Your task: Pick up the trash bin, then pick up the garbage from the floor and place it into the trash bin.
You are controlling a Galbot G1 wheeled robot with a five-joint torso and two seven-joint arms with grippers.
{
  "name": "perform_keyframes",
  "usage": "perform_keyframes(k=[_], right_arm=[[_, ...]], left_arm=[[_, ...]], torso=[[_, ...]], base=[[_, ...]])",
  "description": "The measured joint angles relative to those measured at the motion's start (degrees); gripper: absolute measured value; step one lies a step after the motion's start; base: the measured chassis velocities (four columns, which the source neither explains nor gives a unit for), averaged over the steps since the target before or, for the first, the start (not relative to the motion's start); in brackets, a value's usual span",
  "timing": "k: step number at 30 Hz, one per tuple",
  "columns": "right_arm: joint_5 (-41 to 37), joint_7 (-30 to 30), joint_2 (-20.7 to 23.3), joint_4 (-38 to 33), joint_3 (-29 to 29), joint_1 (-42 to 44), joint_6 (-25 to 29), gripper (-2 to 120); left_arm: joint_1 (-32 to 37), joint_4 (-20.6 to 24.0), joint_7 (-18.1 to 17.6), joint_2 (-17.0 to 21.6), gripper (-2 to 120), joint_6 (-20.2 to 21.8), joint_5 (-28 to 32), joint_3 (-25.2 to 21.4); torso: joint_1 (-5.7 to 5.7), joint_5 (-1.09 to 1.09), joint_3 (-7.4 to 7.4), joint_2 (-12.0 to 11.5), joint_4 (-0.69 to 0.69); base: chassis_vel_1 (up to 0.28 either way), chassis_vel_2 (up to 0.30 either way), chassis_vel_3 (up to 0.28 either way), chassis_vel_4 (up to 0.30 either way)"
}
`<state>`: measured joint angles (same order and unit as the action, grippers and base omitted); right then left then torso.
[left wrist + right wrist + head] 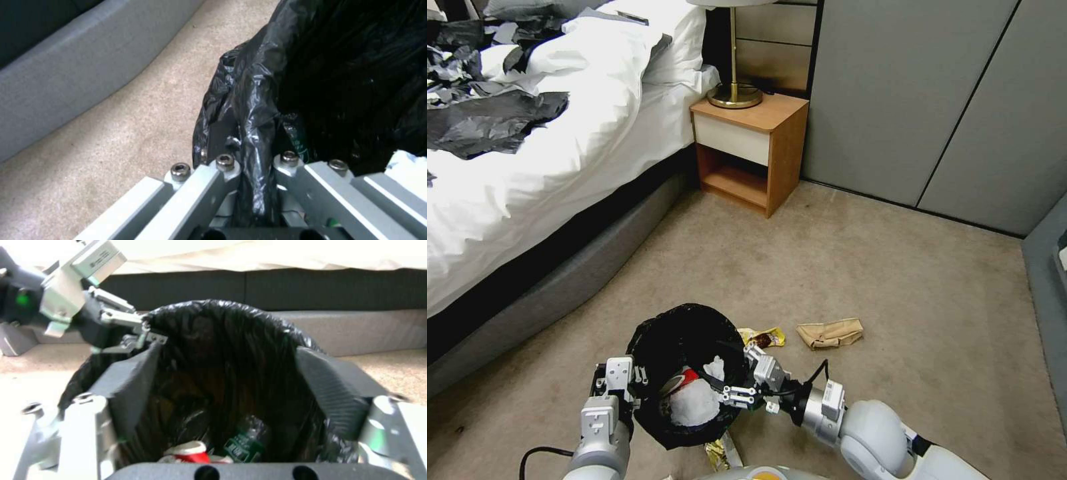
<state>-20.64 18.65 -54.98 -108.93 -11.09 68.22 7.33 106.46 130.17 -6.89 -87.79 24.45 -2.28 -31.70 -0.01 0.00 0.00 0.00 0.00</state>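
**Inspector A:** Two pieces of garbage are seen left on the carpet beyond the trash bin (pixel 687 373): a yellow snack wrapper (pixel 762 337) just beside the rim and a crumpled brown paper bag (pixel 830 333) a little farther out. A further gold wrapper (pixel 718 455) is noted on the floor at the bin's near side.

**Inspector B:** And the bin itself?

**Inspector A:** It is held off to the robot's front by the left gripper (pixel 256 186), whose jaws are clamped together on the black bag liner (pixel 258 110) at the rim. White tissue (pixel 695 402), a red-white packet (pixel 189 453) and a green-labelled bottle (pixel 244 443) are already lodged inside.

**Inspector B:** The right gripper (pixel 746 375)?

**Inspector A:** It is positioned over the bin mouth with jaws apart and nothing between them; a release appears to be in hand.

**Inspector B:** Recommendations?

**Inspector A:** The open jaws should be lifted straight up clear of the liner, so the thin plastic is not snagged. The bin should be kept level and steady, since the hold is on the rim only. The yellow wrapper is judged the nearest next pick.
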Motion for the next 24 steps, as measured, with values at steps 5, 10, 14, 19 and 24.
perform_keyframes(k=[5,10,14,19,24], right_arm=[[-0.3,-0.5,0.0,0.0,-0.5,-1.0,-0.6,98],[0.4,-1.4,0.3,-2.0,0.5,-0.5,-0.2,100],[2.1,-3.5,0.0,-6.6,4.0,0.7,0.5,100],[3.9,-9.6,-1.0,-15.5,14.1,5.0,0.6,100],[3.8,-14.8,-1.6,-18.6,23.8,11.1,0.7,100]], left_arm=[[0.0,-0.3,0.0,-0.2,1,-0.1,-0.3,0.5],[-0.2,-0.6,0.0,-0.1,1,-0.1,-0.4,0.4],[-0.4,-1.1,0.0,0.2,1,-0.1,-0.3,0.0],[-0.7,-1.4,0.1,0.5,1,-0.1,0.1,-0.6],[-0.9,-1.4,0.1,0.8,1,0.1,1.1,-1.9]], torso=[[0.00,0.00,0.00,0.0,0.00],[0.00,0.00,0.00,0.0,0.00],[0.00,0.00,0.00,0.0,0.00],[0.01,0.00,0.00,0.0,0.01],[0.00,0.00,0.00,0.0,-0.02]], base=[[0.000,0.000,0.000,0.000],[0.000,0.000,0.000,0.000],[0.000,0.000,0.000,0.000],[0.000,0.000,0.000,0.000],[0.000,0.000,0.000,0.000]])
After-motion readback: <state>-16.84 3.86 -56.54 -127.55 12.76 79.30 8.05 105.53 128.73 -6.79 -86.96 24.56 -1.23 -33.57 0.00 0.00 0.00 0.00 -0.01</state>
